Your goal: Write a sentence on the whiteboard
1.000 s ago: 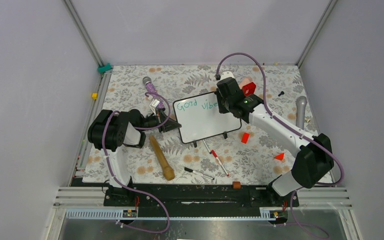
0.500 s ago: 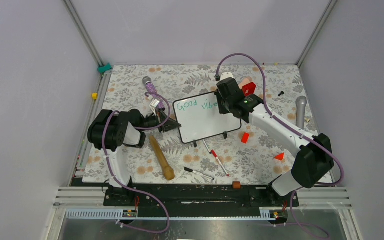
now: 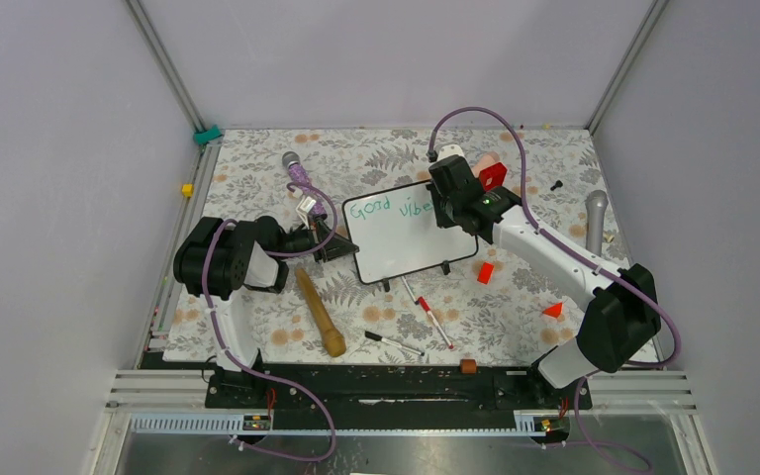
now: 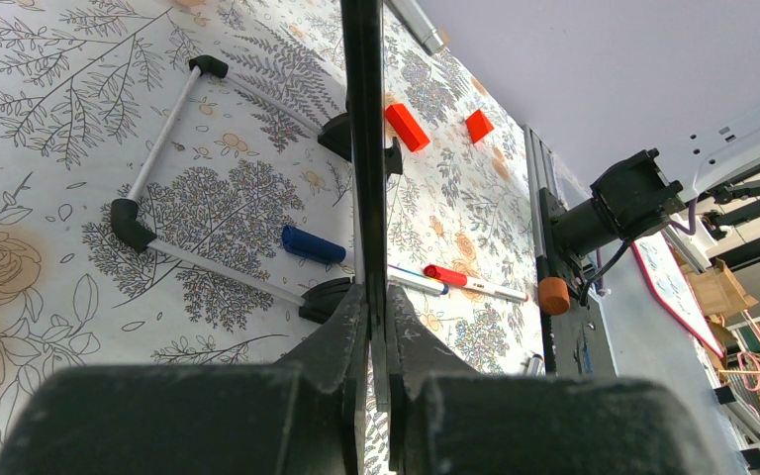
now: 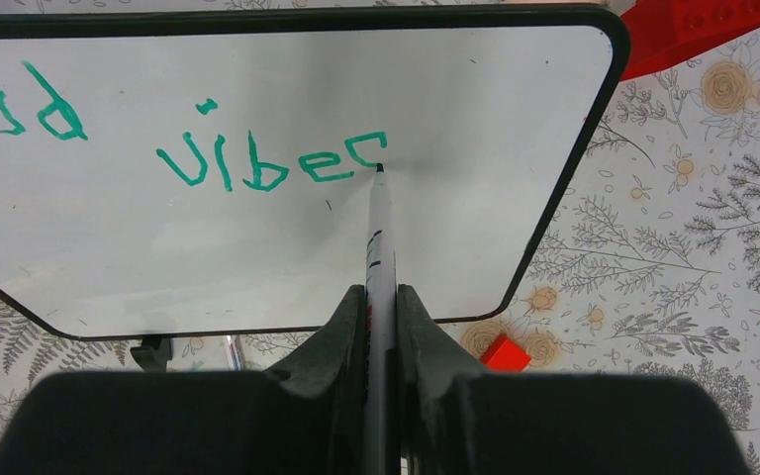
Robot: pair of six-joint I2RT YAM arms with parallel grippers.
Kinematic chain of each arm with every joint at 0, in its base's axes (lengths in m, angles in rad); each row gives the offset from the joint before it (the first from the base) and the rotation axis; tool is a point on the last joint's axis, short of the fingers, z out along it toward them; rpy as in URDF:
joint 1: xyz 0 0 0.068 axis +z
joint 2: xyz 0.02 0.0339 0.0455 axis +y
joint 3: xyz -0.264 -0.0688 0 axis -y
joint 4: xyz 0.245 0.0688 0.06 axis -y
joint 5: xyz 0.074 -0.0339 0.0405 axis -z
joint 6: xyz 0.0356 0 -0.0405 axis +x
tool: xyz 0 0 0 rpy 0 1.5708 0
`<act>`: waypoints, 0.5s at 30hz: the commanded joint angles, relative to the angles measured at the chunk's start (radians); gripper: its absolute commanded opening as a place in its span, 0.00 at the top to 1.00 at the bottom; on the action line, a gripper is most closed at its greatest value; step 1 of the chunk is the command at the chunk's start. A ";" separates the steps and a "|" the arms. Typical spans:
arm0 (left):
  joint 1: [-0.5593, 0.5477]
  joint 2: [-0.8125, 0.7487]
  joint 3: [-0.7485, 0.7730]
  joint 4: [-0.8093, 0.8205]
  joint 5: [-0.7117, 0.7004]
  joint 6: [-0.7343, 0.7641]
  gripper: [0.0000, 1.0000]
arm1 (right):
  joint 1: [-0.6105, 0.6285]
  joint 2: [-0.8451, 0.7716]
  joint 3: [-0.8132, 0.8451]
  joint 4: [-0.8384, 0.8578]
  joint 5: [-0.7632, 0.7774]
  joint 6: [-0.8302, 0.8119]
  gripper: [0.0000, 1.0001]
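The whiteboard [image 3: 406,237] lies tilted on the floral mat, black-framed with little black feet. Green writing [image 3: 391,209] on it reads "Good vibe" plus a partial letter; in the right wrist view the text [image 5: 267,163] reads "vibe" and a started stroke. My right gripper [image 5: 381,297] is shut on a marker [image 5: 379,247] whose tip touches the board [image 5: 515,119] at the end of the last letter. My left gripper [image 4: 374,307] is shut on the whiteboard's left edge [image 4: 364,119], seen edge-on. In the top view the left gripper [image 3: 332,242] is at the board's left side and the right gripper [image 3: 450,203] is over its upper right.
A wooden pestle [image 3: 319,313], a black marker [image 3: 393,342] and a red-capped marker [image 3: 433,317] lie in front of the board. Red blocks [image 3: 485,272] [image 3: 554,310] lie to the right, a red piece [image 3: 492,175] behind the right gripper. A grey microphone [image 3: 595,220] is far right, a purple one [image 3: 295,168] back left.
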 commanded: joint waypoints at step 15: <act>-0.007 0.015 0.015 0.031 0.021 0.055 1.00 | -0.007 -0.003 0.007 -0.024 -0.030 -0.016 1.00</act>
